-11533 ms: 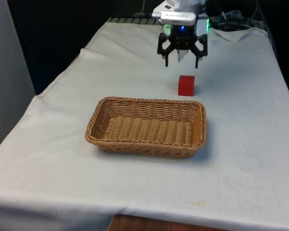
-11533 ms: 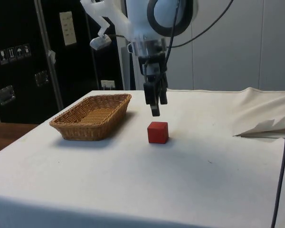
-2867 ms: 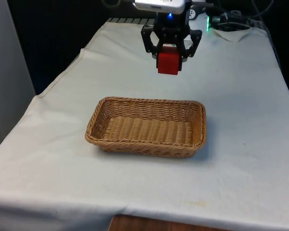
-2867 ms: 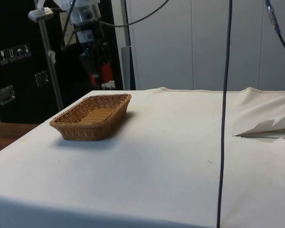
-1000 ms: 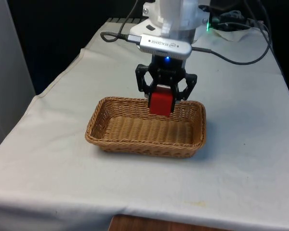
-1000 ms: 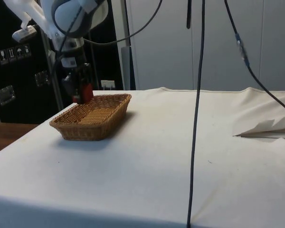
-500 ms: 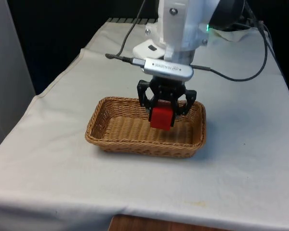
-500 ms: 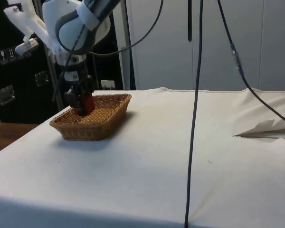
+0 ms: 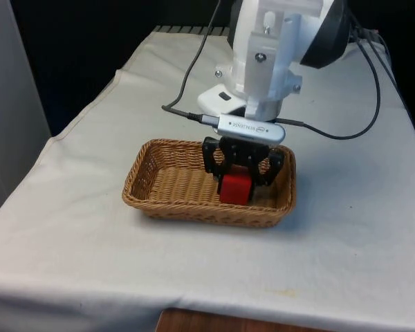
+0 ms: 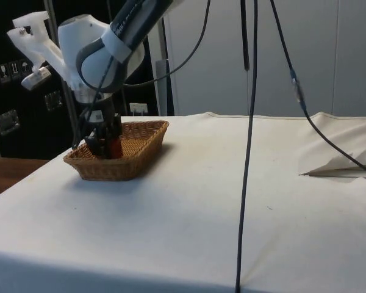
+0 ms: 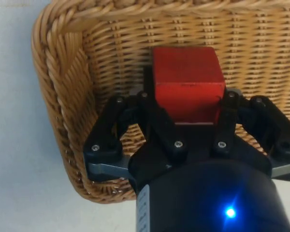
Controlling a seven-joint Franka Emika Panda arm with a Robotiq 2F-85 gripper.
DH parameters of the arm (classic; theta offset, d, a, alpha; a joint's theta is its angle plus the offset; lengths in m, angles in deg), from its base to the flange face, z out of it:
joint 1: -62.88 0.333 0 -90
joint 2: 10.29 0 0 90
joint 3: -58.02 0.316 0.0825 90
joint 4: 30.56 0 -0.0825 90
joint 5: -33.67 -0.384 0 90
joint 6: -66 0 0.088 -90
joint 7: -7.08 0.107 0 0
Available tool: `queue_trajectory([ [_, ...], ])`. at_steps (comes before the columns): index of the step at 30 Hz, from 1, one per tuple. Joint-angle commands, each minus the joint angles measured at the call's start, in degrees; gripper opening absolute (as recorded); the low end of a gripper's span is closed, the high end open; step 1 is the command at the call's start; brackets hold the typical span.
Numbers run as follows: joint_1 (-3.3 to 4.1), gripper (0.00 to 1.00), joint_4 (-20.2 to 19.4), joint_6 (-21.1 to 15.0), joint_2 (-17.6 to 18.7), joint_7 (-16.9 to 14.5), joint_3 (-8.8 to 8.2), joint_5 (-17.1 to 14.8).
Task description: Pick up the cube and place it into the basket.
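Cube [image 9: 234, 189], plain red with crisp edges, sits clamped between the fingers of the black gripper [image 9: 239, 181] down inside the woven basket [image 9: 151, 181], toward the end on the front view's right (the near wall close beside it); most of the basket floor lies open on the other side

Red cube [image 9: 235, 188] sits low inside the woven basket [image 9: 167, 204].

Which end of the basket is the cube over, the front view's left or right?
The right end: the red cube, held in the gripper, sits inside the basket near its right wall.
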Motion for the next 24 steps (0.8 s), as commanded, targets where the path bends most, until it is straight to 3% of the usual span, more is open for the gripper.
queue_trajectory([
  [1,0.00,0.00,0.0,-0.2,0.1,0.1,0.00,0.0],
  [24,-0.17,0.00,0.3,-0.5,0.9,0.0,0.11,-0.2],
])
